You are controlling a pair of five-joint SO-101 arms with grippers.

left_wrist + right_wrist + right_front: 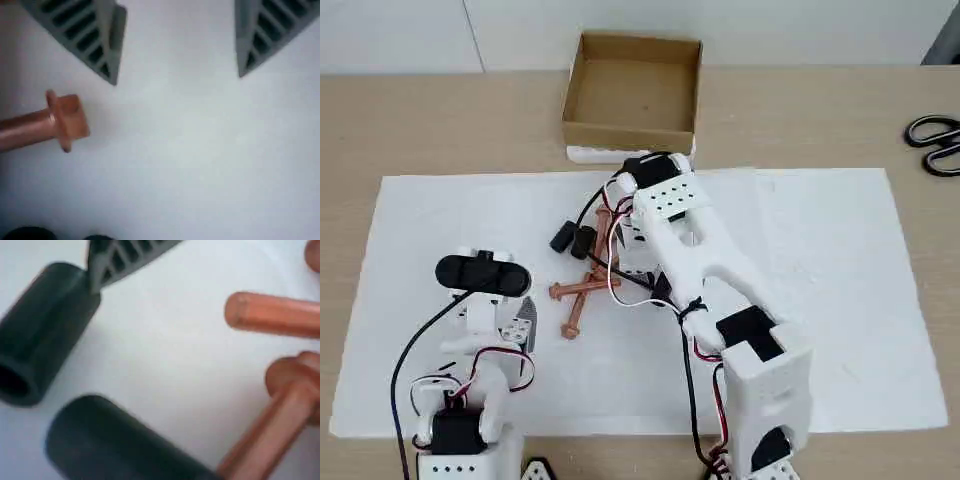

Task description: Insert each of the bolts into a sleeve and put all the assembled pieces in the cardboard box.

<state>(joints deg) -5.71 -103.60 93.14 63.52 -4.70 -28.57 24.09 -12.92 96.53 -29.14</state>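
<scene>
The open cardboard box stands at the table's far side. Two black sleeves lie in front of it on the white sheet, with several copper bolts crossed just nearer. My right gripper is low over the sleeves. One grey finger touches a sleeve with its tip, and nothing meets that tip. A second sleeve and two bolts lie close by. My left gripper is open just above the sheet, and a bolt head lies beside one finger.
A white sheet covers most of the wooden table. Black scissors lie at the far right edge. A white foam strip sits against the box's front. The right arm's body crosses the sheet's middle.
</scene>
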